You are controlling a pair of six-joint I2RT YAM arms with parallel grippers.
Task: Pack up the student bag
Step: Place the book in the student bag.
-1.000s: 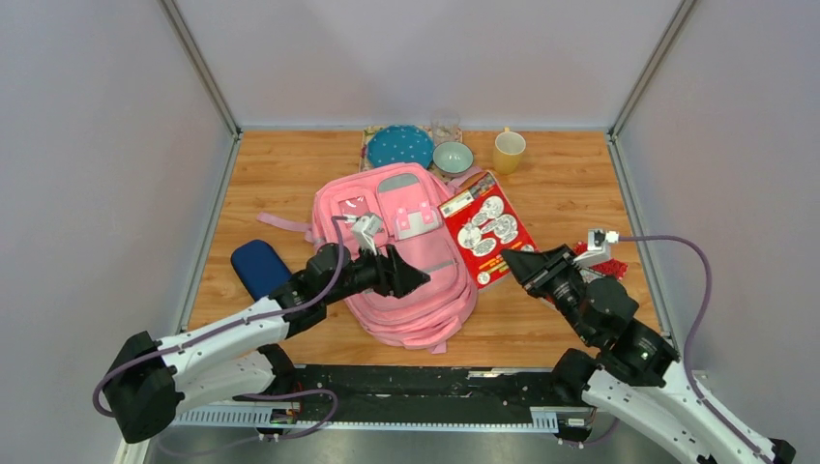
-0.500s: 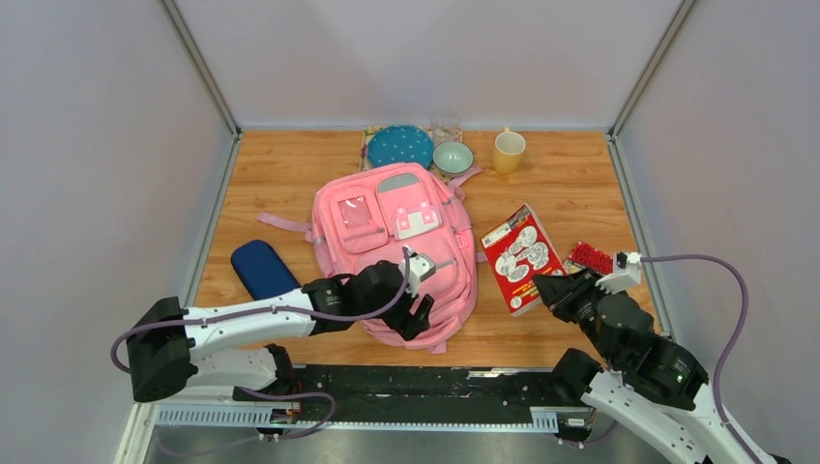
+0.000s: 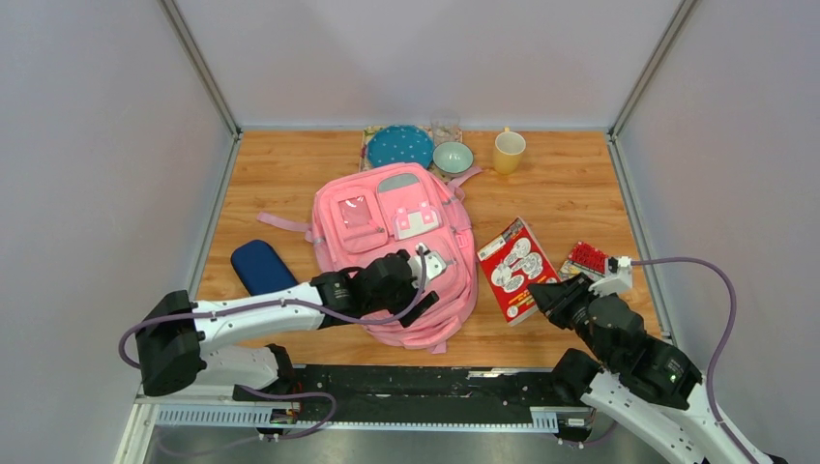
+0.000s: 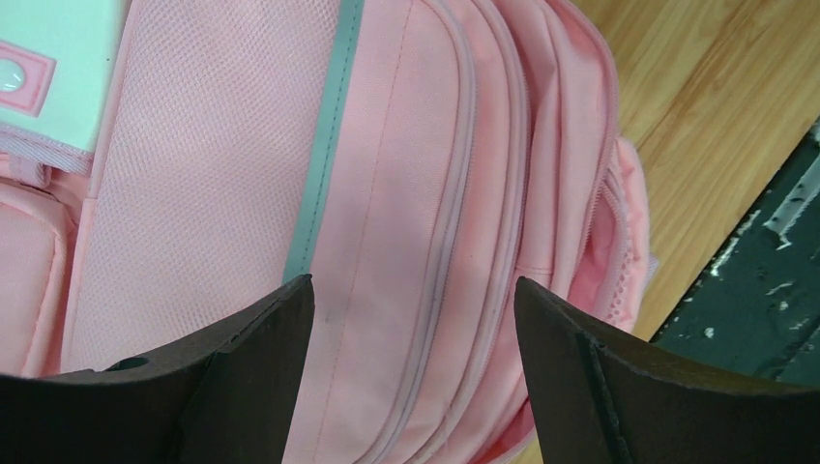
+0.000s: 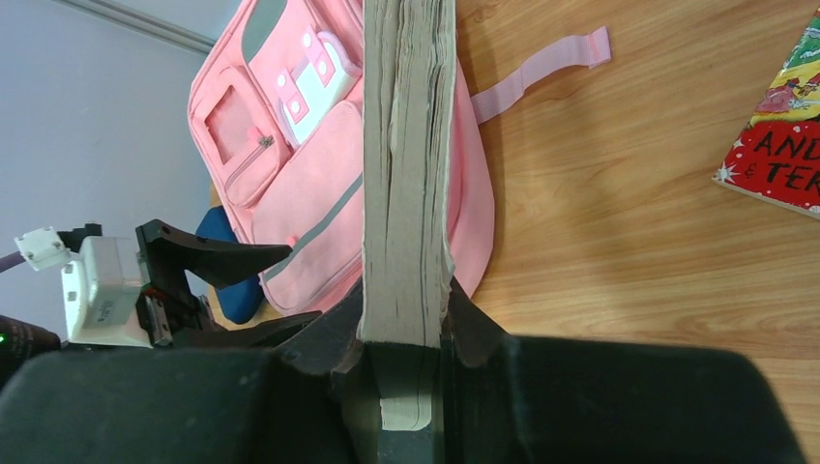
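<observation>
Directly beneath the left gripper (image 4: 411, 290) lay the student bag (image 3: 387, 217). Its long axis ran away from the arm bases, and its zip lines showed between jaws that were spread wide and empty. The right gripper (image 5: 406, 324) had the bag off to its left and was clamped on the edge of a book (image 3: 517, 263). The left arm was nearer, so I reckoned opening the bag would fall to it.
</observation>
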